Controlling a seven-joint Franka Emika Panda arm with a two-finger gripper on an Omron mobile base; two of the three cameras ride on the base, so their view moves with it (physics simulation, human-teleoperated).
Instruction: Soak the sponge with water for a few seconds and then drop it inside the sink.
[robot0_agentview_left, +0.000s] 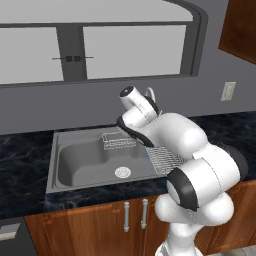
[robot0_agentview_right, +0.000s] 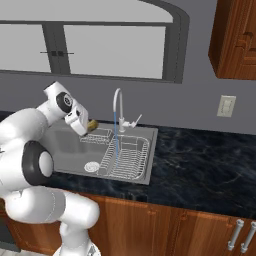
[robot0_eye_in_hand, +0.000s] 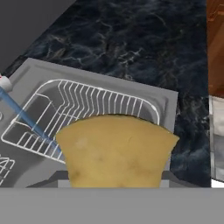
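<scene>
Gripping the sponge (robot0_eye_in_hand: 116, 151) tight, the gripper (robot0_agentview_right: 89, 126) has its jaws clamped on the yellow-orange block, which bulges across the lower middle of the hand view and peeks out as a small tan nub at centre left of the right base view. Just beyond it, at the upper left of the hand view, lies the wire dish rack (robot0_eye_in_hand: 74, 113) inside the sink (robot0_eye_in_hand: 168, 103), and a thin blue stream of water (robot0_eye_in_hand: 30, 124) cuts diagonally across the left side, falling from the faucet (robot0_agentview_right: 118, 107) onto the rack. From the right base view the sponge hangs above the sink's back rim near the small wire basket (robot0_agentview_right: 97, 135), short of the stream, which sits a little to the right in that frame. So the soak looks not yet begun, by my reading. To do it well, carry the sponge sideways into the falling water without loosening the grip, keep it under the spout and over the basin, hold it there a few seconds, then release over the open bowl by the round drain (robot0_agentview_left: 122, 172). Farther back run the black marbled countertop (robot0_eye_in_hand: 131, 39) and the window (robot0_agentview_right: 100, 42).
</scene>
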